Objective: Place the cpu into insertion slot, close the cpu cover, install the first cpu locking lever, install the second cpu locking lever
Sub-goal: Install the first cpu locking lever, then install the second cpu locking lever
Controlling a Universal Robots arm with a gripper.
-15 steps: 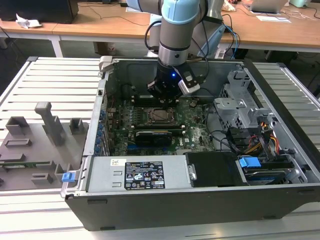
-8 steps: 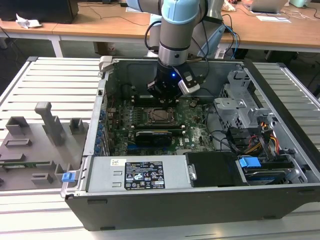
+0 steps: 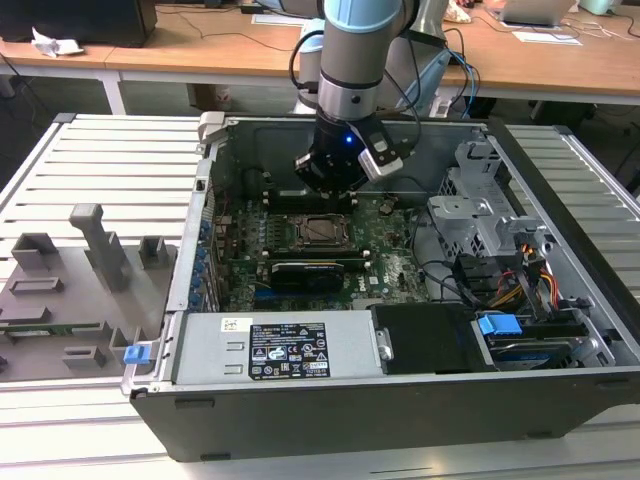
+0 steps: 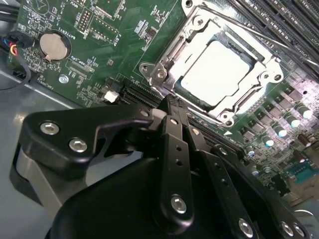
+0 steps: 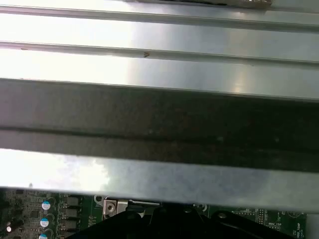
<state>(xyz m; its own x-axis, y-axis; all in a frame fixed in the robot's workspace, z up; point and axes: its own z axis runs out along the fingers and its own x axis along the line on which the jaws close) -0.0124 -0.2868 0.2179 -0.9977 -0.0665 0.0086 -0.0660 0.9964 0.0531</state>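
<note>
In the exterior view my gripper (image 3: 330, 195) hangs inside the open computer case, just behind the insertion slot (image 3: 322, 230) on the green motherboard. The second wrist view shows the cpu (image 4: 219, 74), silvery and square, lying in the slot. The cpu cover (image 4: 174, 50) lies flat around it as a metal frame. A thin locking lever (image 4: 259, 30) runs along the socket's far edge. My black fingers (image 4: 174, 134) are pressed together with nothing between them. The gripper (image 4: 172, 102) ends at the socket's near corner, close to a frame bolt (image 4: 160, 74).
A long black expansion card (image 3: 305, 270) lies in front of the socket. Memory slots (image 4: 284, 20) run beside it and a coin battery (image 4: 52, 47) sits off to one side. The drive cage (image 3: 480, 210) and cables fill the exterior view's right. The first wrist view faces the case wall (image 5: 159, 124).
</note>
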